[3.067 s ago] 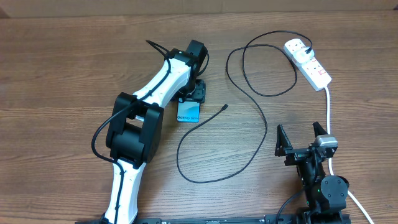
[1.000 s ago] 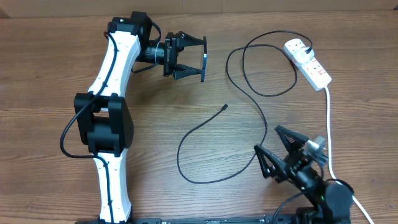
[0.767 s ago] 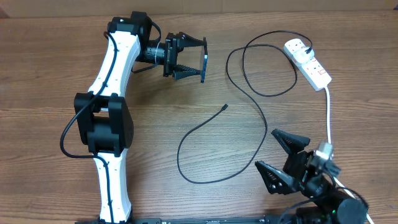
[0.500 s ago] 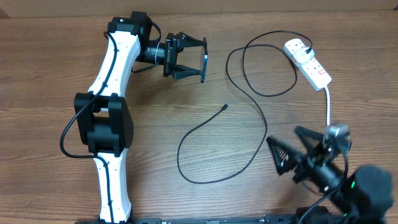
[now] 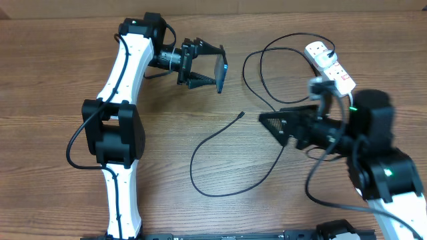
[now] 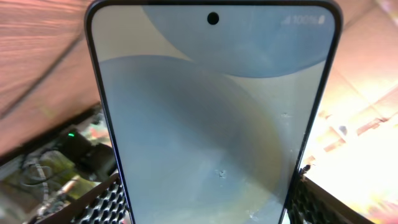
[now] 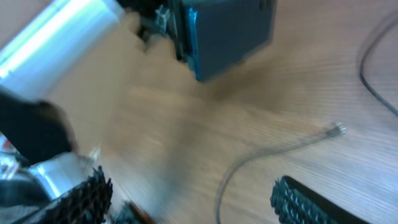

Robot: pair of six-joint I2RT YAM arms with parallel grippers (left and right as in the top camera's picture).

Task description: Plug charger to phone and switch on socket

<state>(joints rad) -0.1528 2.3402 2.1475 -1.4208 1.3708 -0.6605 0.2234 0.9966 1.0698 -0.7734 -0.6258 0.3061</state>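
The right arm has swung up from the table's near right corner toward the middle of the right side, and the right gripper now points left across the wood toward the centre. The left arm has risen, lifting the phone it carries up from the table.

Nearest the front edge lies the wide lower loop of the charger, a thin black cable flat on the table. From that loop it curves up to its small connector tip, which rests loose on the wood near the centre, just left of the right gripper and apart from it. That gripper's jaws are spread wide and have hold of nothing. The right wrist view is blurred, yet it shows both ribbed fingers far apart, with bare wood and the cable tip between and beyond them.

Further back, toward the middle of the far edge, the left gripper is closed on the phone, which is held on edge above the table. In the left wrist view the lit screen fills the frame, with a textured pad at each lower side.

In the far right corner the socket lies at a slant, with the charger's white plug seated in its farther outlet. The cable loops leftward from there.
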